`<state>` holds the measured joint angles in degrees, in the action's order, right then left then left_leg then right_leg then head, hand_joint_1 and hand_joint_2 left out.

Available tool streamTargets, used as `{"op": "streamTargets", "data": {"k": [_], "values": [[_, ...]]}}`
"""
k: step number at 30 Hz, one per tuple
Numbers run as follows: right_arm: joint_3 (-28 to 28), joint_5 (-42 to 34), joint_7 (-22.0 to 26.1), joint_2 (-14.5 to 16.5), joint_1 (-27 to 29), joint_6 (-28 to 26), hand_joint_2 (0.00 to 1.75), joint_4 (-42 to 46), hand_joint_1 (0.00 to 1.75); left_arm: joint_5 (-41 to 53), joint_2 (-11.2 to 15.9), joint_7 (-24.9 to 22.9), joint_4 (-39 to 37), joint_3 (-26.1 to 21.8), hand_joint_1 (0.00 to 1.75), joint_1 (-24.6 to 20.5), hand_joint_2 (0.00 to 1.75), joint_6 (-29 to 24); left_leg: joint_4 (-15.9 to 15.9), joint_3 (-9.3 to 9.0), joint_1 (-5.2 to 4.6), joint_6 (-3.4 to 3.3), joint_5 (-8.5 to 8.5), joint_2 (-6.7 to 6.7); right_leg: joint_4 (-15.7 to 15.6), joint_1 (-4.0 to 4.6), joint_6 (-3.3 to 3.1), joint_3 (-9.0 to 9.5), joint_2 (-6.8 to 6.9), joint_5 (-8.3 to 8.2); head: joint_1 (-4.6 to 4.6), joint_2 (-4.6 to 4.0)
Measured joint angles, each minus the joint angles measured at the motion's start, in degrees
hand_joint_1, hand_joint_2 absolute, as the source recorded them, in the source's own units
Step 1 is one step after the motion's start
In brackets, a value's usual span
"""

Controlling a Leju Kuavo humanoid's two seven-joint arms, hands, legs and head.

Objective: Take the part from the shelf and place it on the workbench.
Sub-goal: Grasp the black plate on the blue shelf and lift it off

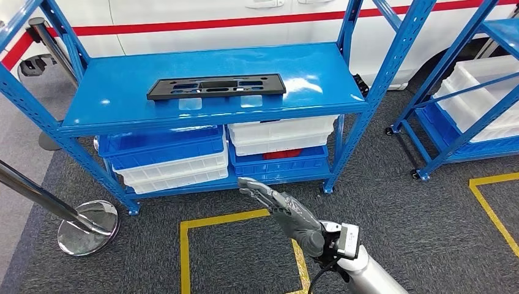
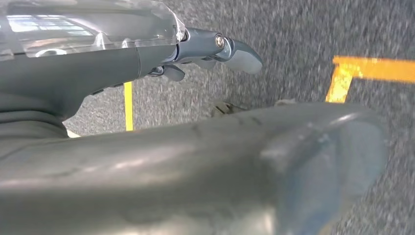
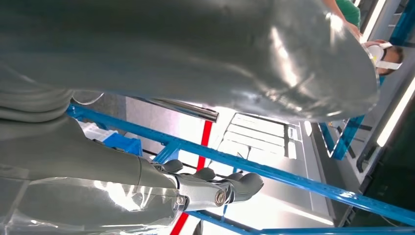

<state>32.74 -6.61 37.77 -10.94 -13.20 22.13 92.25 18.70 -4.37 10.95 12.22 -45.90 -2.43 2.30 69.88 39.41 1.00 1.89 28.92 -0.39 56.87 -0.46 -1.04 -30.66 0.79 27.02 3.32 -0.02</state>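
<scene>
The black part (image 1: 216, 86) lies flat on the top of the blue shelf (image 1: 122, 107), and nothing touches it. No writing on it can be read. The right hand (image 1: 284, 211) is low in front of the shelf, flat and holding nothing. The left hand (image 2: 215, 51) hangs over grey floor (image 2: 303, 34) with yellow lines (image 2: 364, 68), fingers loose, holding nothing. Blue and white bins (image 1: 168, 156) sit underneath.

The head camera looks from high on the robot, forward and down at the blue shelf (image 1: 208, 92) and the grey carpet floor (image 1: 245, 257). The left wrist camera sits very close behind its hand, facing that floor. The right wrist camera, equally close, faces upward past the shelf's blue beams (image 3: 293, 178).
</scene>
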Motion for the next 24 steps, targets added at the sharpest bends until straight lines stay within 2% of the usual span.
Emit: {"op": "streamTargets", "data": {"k": [1, 2, 3, 6, 8, 9, 12, 13, 14, 15, 16, 18, 19, 20, 22, 24], "values": [[0.02, -0.04, 0.0, -0.13, 0.03, 0.2, 0.0, 0.08, 0.0, 0.05, 0.01, 0.0, 0.0, -0.03, 0.0, 0.02, 0.0, -0.05, -3.78, -1.69, 0.15, 0.09, -2.01, 0.07, 0.28, -0.13, 0.31, 0.4, 0.0, 0.53, -0.01, 0.0], [0.01, -0.14, 0.0, -0.27, 0.02, 0.35, 0.0, 0.2, 0.0, 0.17, -0.01, 0.0, -0.01, -0.05, 0.0, 0.0, 0.0, -0.08, -7.13, -3.31, 0.15, 0.01, -3.22, 0.07, 0.6, -0.12, 0.69, 0.66, -0.03, 1.11, -0.01, 0.0], [-0.03, -0.24, -0.02, -0.39, 0.0, 0.49, 0.0, 0.39, 0.0, 0.3, -0.02, 0.0, -0.01, -0.07, 0.0, -0.05, 0.0, -0.07, -9.38, -4.44, 0.13, -0.39, -3.72, 0.03, 0.79, -0.06, 1.07, 0.84, -0.04, 1.58, -0.01, 0.0], [-0.33, -0.5, -0.1, -0.53, -0.01, 0.92, 0.0, 0.98, 0.0, 0.5, -0.05, 0.0, -0.02, -0.09, 0.0, -0.08, 0.0, -0.01, -10.56, -5.2, 0.0, -2.13, -2.87, -0.16, 1.06, 0.15, 2.0, 1.25, -0.13, 2.01, -0.01, 0.0], [-0.64, -0.56, -0.12, -0.53, 0.05, 1.07, 0.0, 1.23, 0.0, 0.51, -0.03, 0.01, -0.02, -0.12, 0.0, 0.02, 0.0, 0.02, -10.89, -6.09, 0.09, -2.97, -2.48, -0.22, 2.88, 0.01, 2.49, 0.78, -0.21, 2.47, -0.03, 0.0], [-0.78, -0.57, -0.13, -0.53, 0.07, 1.11, 0.0, 1.34, 0.0, 0.51, -0.02, 0.01, -0.02, -0.14, 0.0, 0.02, 0.0, 0.03, -11.03, -6.66, 0.17, -3.3, -2.25, -0.25, 5.27, -0.09, 2.69, -0.47, -0.24, 3.16, -0.03, 0.0], [-1.01, -0.58, -0.14, -0.53, 0.32, 1.13, 0.0, 1.52, 0.0, 0.51, -0.01, 0.02, -0.02, -0.18, 0.0, -0.05, 0.0, 0.03, -11.18, -7.73, 0.07, -3.7, -1.28, -0.34, 15.13, -0.26, 3.13, -6.99, -0.28, 6.31, -0.02, 0.0], [-1.02, -0.58, -0.15, -0.52, 0.47, 1.13, 0.0, 1.52, 0.0, 0.51, -0.01, 0.02, -0.02, -0.18, 0.0, -0.05, 0.0, 0.04, -11.18, -8.06, 0.03, -3.69, -0.94, -0.42, 17.33, -0.28, 3.17, -8.81, -0.28, 7.02, -0.02, 0.0], [-1.03, -0.58, -0.15, -0.5, 0.61, 1.13, 0.0, 1.52, 0.0, 0.51, -0.01, 0.02, -0.02, -0.18, 0.0, -0.02, 0.0, 0.04, -11.18, -8.55, -0.01, -3.66, -0.53, -0.52, 18.13, -0.27, 3.1, -10.03, -0.29, 7.02, -0.02, 0.0], [-1.04, -0.58, -0.15, -0.49, 0.72, 1.14, 0.0, 1.52, 0.0, 0.51, -0.01, 0.02, -0.02, -0.19, 0.0, 0.03, 0.0, 0.03, -11.18, -9.23, -0.07, -3.61, -0.03, -0.62, 17.45, -0.25, 2.9, -10.6, -0.3, 6.22, -0.02, 0.0], [-1.05, -0.58, -0.15, -0.48, 0.81, 1.14, 0.0, 1.52, 0.0, 0.51, -0.01, 0.02, -0.02, -0.19, 0.0, 0.08, 0.0, 0.02, -11.2, -10.12, -0.18, -3.57, 0.6, -0.71, 15.49, -0.14, 2.52, -10.73, -0.31, 4.53, -0.02, 0.0], [-1.15, -0.58, -0.15, -0.49, 0.89, 1.15, 0.0, 1.5, 0.0, 0.52, -0.16, 0.01, -0.09, -0.2, 0.0, 0.18, 0.0, 0.0, -11.28, -11.86, -0.35, -3.45, 1.96, -0.78, 8.2, 0.45, 1.15, -9.45, -0.39, -1.45, -0.02, 0.0], [-1.2, -0.56, -0.19, -0.48, 0.94, 1.15, 0.0, 1.48, 0.0, 0.54, -0.27, 0.02, -0.15, -0.2, 0.0, 0.15, 0.0, -0.01, -11.49, -12.42, -0.38, -3.25, 2.54, -0.85, 5.21, 0.86, 0.51, -8.84, -0.43, -3.53, -0.07, 0.0], [-1.25, -0.54, -0.21, -0.46, 0.99, 1.15, 0.0, 1.46, 0.0, 0.54, -0.38, 0.01, -0.21, -0.21, 0.0, 0.11, 0.0, -0.02, -11.91, -12.85, -0.34, -2.96, 3.03, -0.88, 3.31, 1.16, 0.05, -8.39, -0.45, -4.84, -0.14, 0.0], [-1.28, -0.54, -0.21, -0.43, 1.06, 1.17, 0.0, 1.49, 0.0, 0.56, -0.44, 0.01, -0.27, -0.22, 0.0, 0.0, 0.0, -0.03, -12.28, -13.85, -0.4, -2.2, 2.93, -0.79, 1.86, 1.41, -0.34, -7.38, -0.53, -4.41, -0.27, 0.0], [-1.27, -0.56, -0.18, -0.69, 1.09, 1.18, 0.0, 1.63, 0.0, 0.57, -0.4, 0.02, -0.26, -0.22, 0.0, -0.11, 0.0, -0.03, -9.78, -13.68, -0.47, -1.65, 1.82, -0.39, 0.56, 1.08, -0.59, -5.32, -0.62, -3.98, -0.28, 0.0]]}}
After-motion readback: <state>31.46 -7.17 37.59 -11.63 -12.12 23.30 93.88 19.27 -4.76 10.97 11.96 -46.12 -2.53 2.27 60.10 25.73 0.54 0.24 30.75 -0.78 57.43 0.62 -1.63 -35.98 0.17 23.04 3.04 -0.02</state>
